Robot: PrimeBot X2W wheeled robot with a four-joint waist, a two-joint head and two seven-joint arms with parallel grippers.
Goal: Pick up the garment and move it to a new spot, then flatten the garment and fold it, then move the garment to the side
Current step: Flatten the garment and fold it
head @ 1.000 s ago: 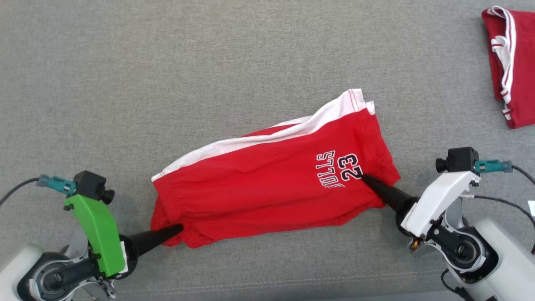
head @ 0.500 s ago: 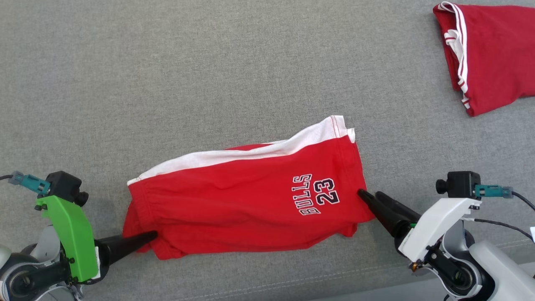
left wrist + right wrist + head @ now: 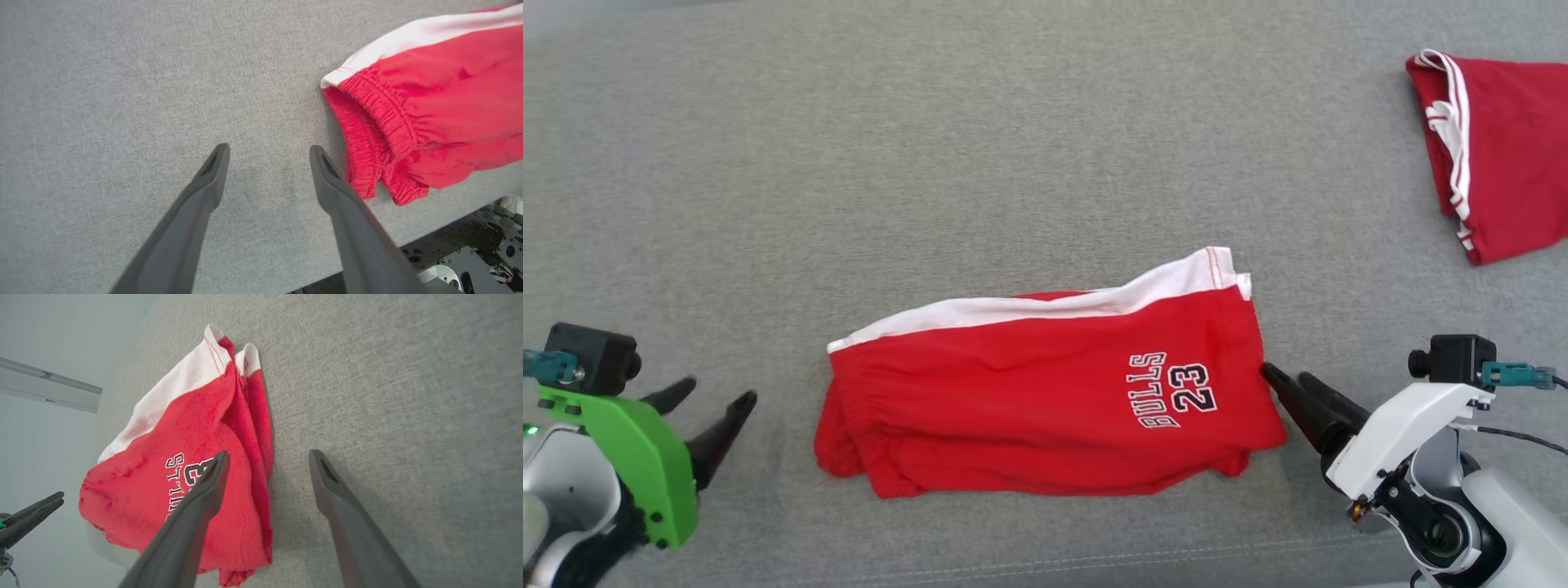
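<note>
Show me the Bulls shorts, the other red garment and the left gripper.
Bulls shorts [image 3: 1029,408]: head view, middle of the red front panel.
other red garment [image 3: 1511,155]: head view, its plain red fabric, upper right.
left gripper [image 3: 720,389]: head view, midway between its open fingertips.

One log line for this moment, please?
red shorts: folded, ungrasped | left end effector: open, clear | right end effector: open, at hem

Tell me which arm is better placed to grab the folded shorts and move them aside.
Right, probably. The right end effector is open with its tips at the hem of the shorts; the left end effector is open too but stands off from the waistband.
</note>
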